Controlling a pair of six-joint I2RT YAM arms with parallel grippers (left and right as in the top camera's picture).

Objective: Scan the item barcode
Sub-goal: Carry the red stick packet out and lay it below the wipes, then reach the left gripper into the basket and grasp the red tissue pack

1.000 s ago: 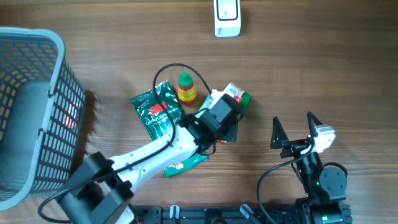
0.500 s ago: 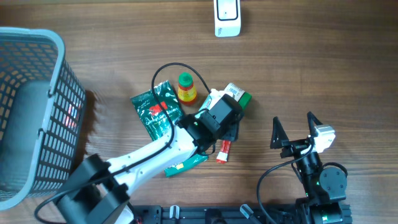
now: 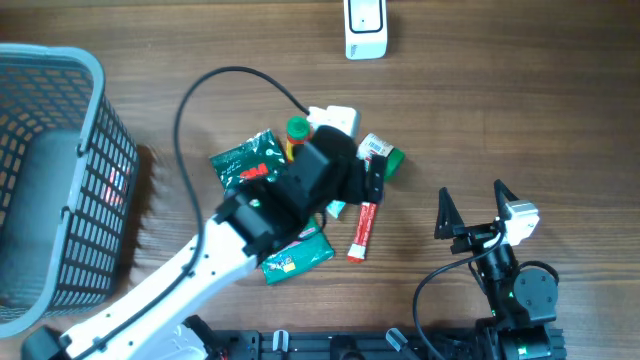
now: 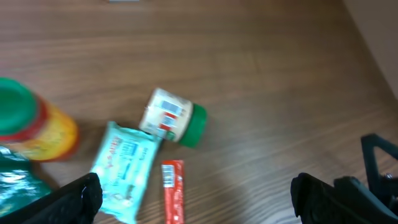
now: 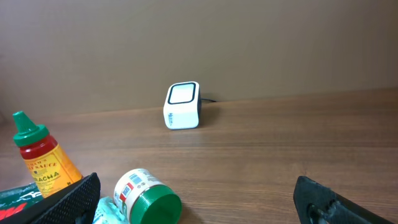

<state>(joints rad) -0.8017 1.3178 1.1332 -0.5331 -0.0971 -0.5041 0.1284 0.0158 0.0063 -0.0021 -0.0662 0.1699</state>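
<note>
Cut off at the left edge: one basket (image 3: 60, 150). Next, one dark green packet (image 3: 245, 165) and one green wrapper (image 3: 297, 253), both partly under the left arm. Mostly hidden there too: one sauce bottle (image 3: 296, 128). Left gripper (image 4: 199, 198) splayed wide, grasping nothing, above one red stick (image 3: 362, 230) lying flat near one jar (image 3: 382, 156). One scanner (image 3: 365, 28) well apart at the far edge. Right gripper (image 3: 472, 205) open, empty.
</note>
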